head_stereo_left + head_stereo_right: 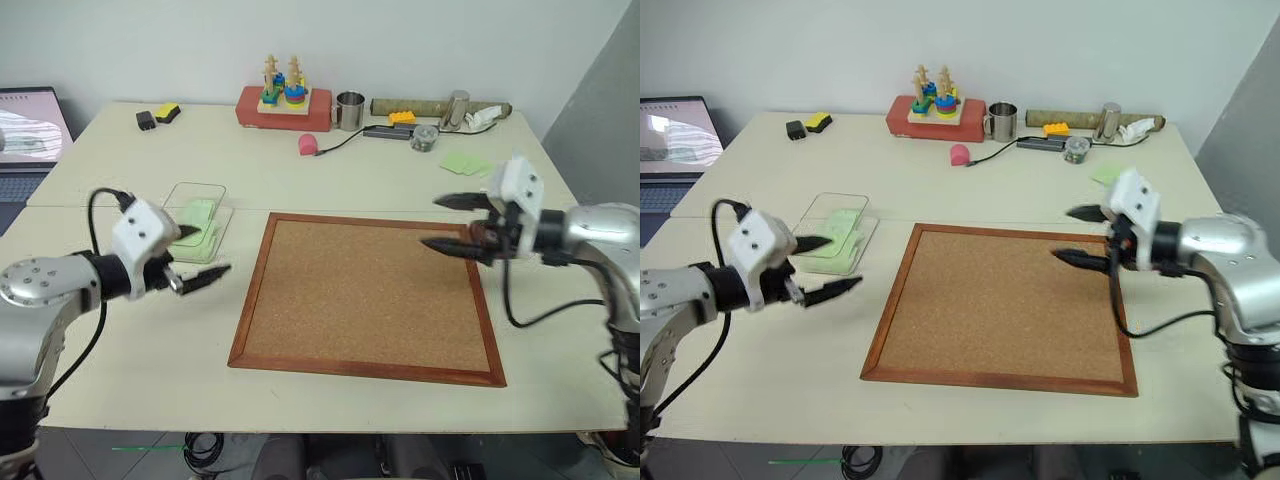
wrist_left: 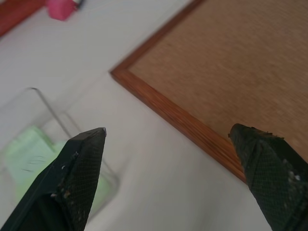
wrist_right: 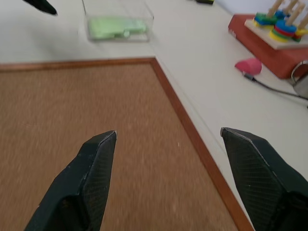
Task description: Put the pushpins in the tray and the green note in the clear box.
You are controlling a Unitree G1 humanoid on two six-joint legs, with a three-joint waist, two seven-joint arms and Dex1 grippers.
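Left eye view: green notes (image 1: 197,226) beside left pincer (image 1: 200,252)

two claws are counted, the left claw (image 1: 200,255) and the right claw (image 1: 447,222), each made of two black fingers. one cork board (image 1: 365,295) in a wooden frame is counted on the desk (image 1: 300,170). one clear box (image 1: 196,222) is seen, and several green notes are seen lying inside it. one pair of green notes (image 1: 466,163) is counted near the far right edge. one laptop (image 1: 30,130) is counted at the left. one metal cup (image 1: 350,110), one red base with one wooden stacking toy (image 1: 284,100), one pink object (image 1: 308,144) and one yellow block (image 1: 402,116) are counted along the back.
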